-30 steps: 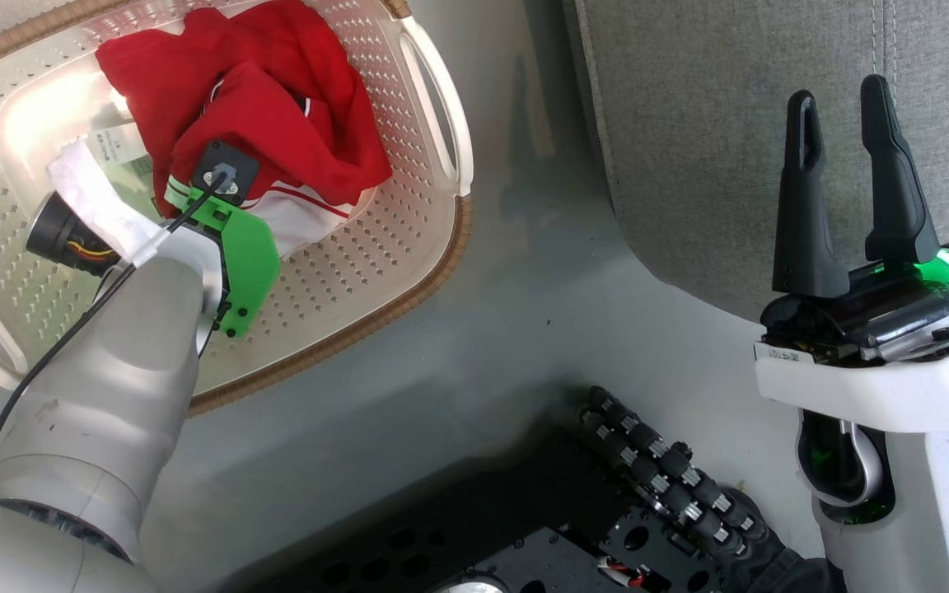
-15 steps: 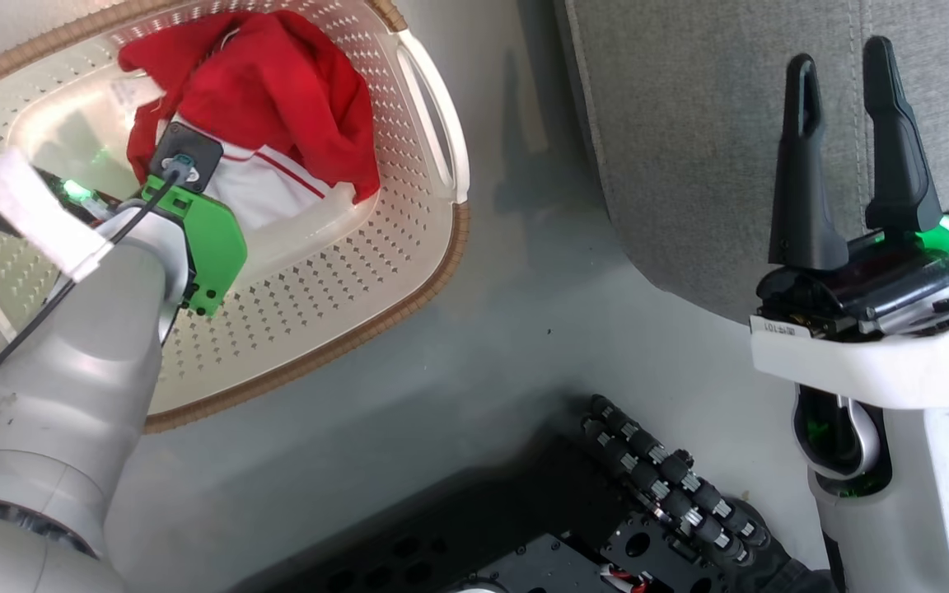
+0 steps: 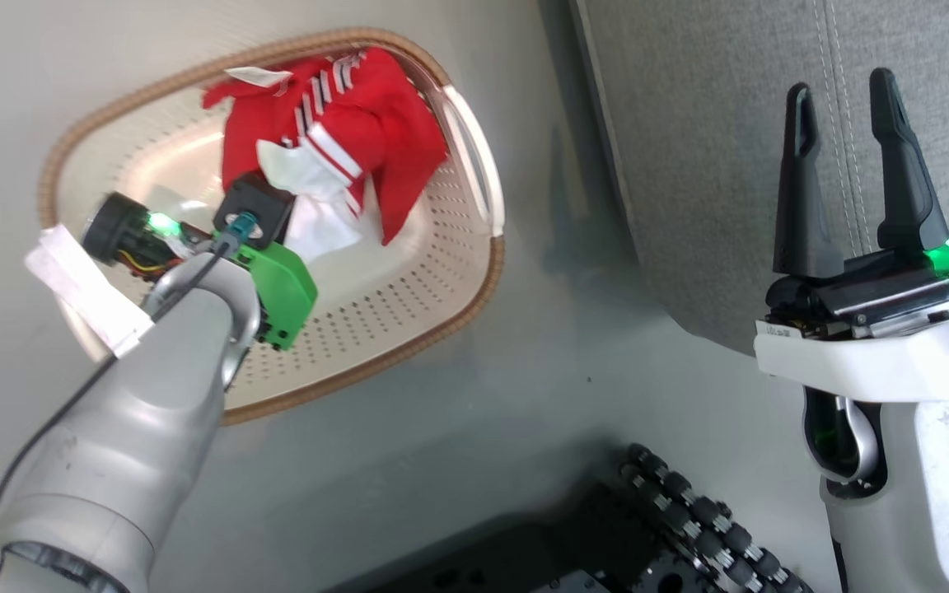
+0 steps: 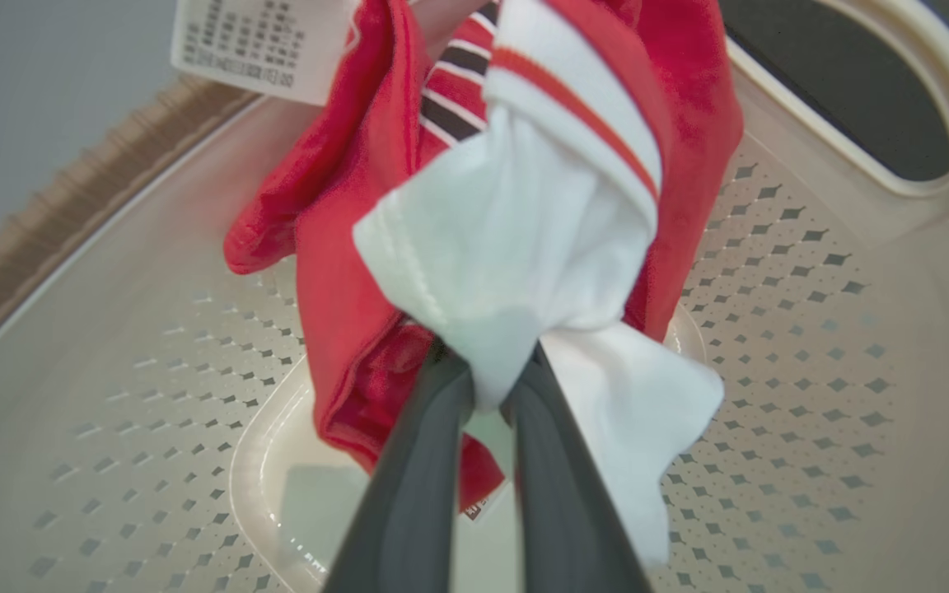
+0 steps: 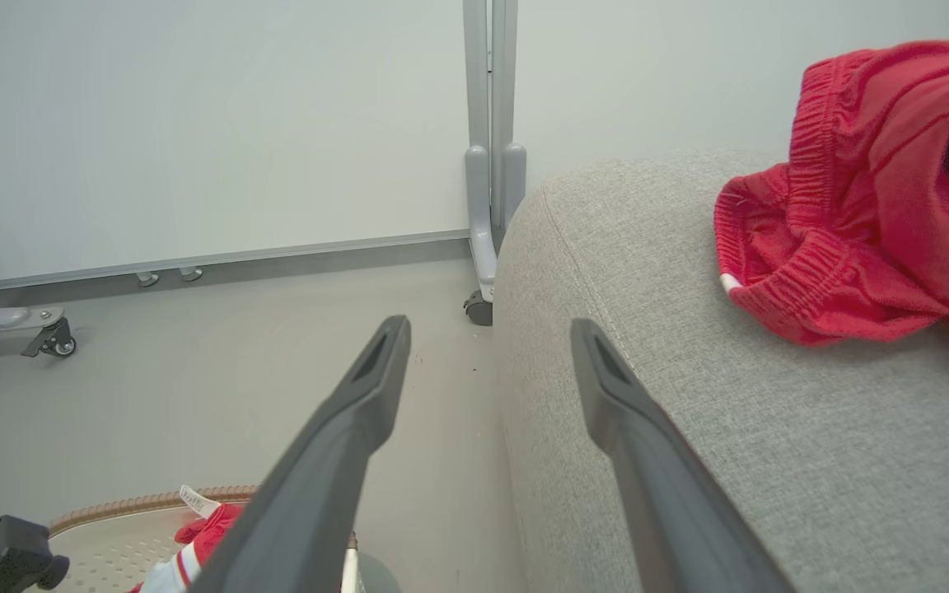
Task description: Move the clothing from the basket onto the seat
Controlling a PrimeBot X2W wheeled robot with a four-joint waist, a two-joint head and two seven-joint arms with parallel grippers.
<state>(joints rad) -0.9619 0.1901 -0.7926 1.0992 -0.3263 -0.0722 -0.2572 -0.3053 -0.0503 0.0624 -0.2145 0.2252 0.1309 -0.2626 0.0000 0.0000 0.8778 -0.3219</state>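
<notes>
Silver forearm (image 3: 137,445) — green wrist bracket (image 3: 285,288)

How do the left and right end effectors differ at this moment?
The left end effector is shut on the white part of a red and white garment; the right end effector is open and holds nothing. The left end effector is over the basket, while the right end effector is at the edge of the grey seat. Both have two long dark fingers.

Open floor (image 3: 561,329) — basket (image 3: 409,301) to seat (image 3: 689,123)
</notes>
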